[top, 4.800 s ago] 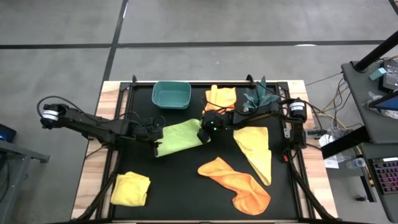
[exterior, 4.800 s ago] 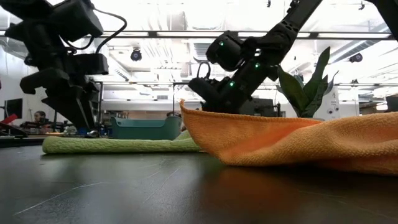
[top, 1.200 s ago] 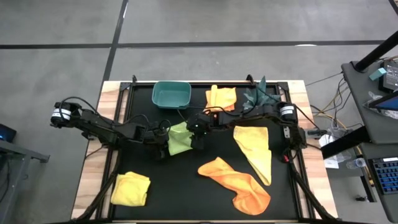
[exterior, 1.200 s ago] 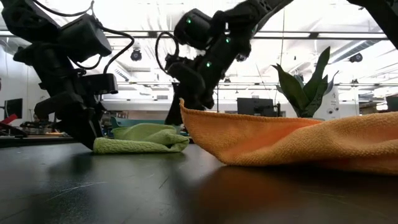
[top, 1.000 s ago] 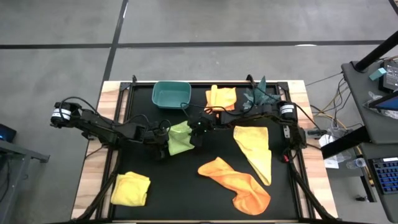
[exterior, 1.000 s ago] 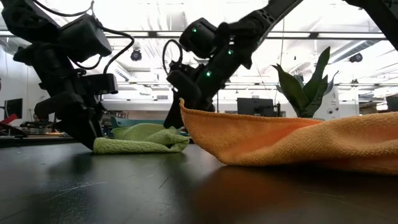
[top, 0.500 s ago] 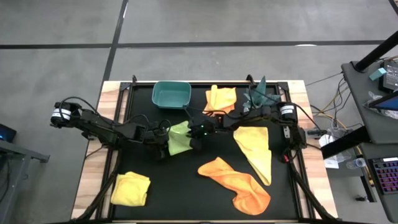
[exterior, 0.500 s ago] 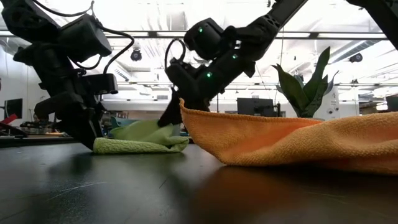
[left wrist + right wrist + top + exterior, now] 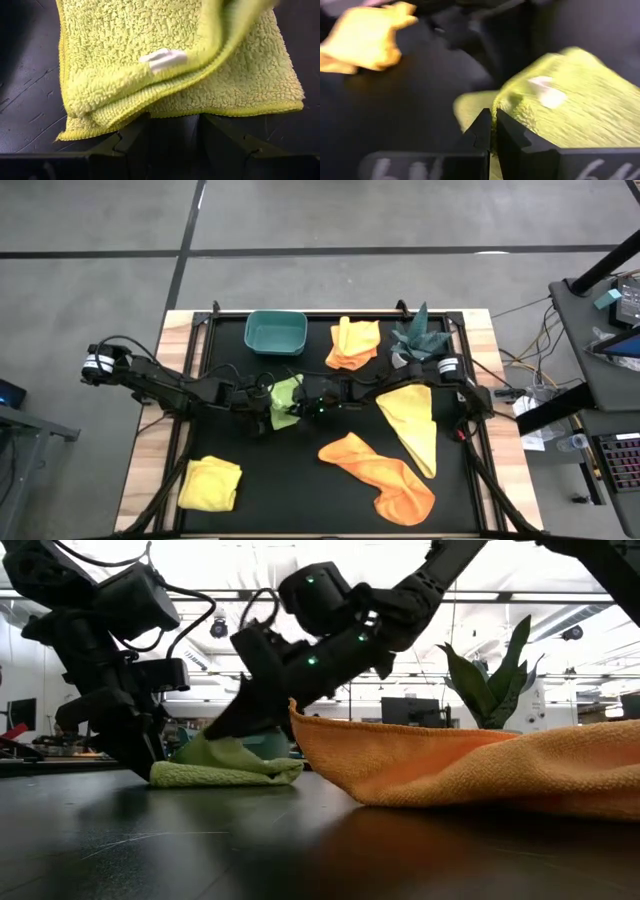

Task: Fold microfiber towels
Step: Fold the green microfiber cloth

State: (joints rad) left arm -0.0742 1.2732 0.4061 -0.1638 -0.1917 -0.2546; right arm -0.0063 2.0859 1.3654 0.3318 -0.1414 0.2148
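Observation:
A lime green towel (image 9: 284, 394) lies folded over on the black mat at mid-table. It also shows in the low view (image 9: 228, 772). My left gripper (image 9: 262, 408) is open at the towel's left end, with the mat showing between its fingers (image 9: 175, 137). My right gripper (image 9: 302, 408) is shut on the towel from the right side. Two orange towels (image 9: 353, 343) (image 9: 380, 475) and two yellow towels (image 9: 412, 420) (image 9: 210, 483) lie around on the mat. My left gripper's fingertips (image 9: 131, 142) stand right at the towel's folded edge (image 9: 100, 117); I cannot tell whether they touch it. My right gripper pinches a raised edge of the lime towel (image 9: 501, 107) between its two fingers, slanting down from the table's right. That part (image 9: 215, 745) is lifted into a peak, and the rest lies on the mat.
A teal bin (image 9: 275, 332) stands at the far side and a small green plant (image 9: 420, 335) at the far right. The near orange towel (image 9: 450, 765) fills the low view's right half. Bare mat lies between the lime towel and the near-left yellow towel.
My right gripper has gone down and toward the table's near-left over the lime towel, staying shut on it. The towel's right part has been drawn over toward the left, so the towel is narrower and peaked under the gripper. Its left end has shifted in toward the middle.

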